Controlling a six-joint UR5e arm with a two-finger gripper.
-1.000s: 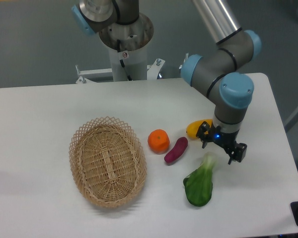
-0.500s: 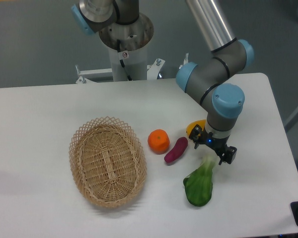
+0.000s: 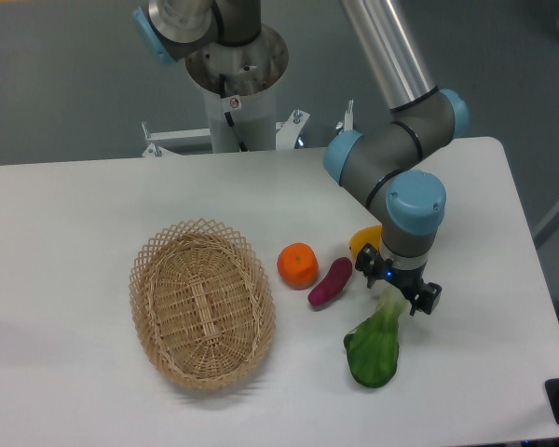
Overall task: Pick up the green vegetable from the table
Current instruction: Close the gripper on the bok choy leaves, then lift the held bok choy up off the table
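Your hand (image 3: 396, 288) hangs low, fingers spread and holding nothing, straddling the pale stalk end of the vegetable (image 3: 374, 345). The vegetable lies flat on the table (image 3: 74, 233), its leaf extending below the hand. Sweet potato (image 3: 330, 281) and orange (image 3: 297, 264) lie to its left.

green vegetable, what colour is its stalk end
Pale whitish-green on the green vegetable, beside the gripper; camera view.
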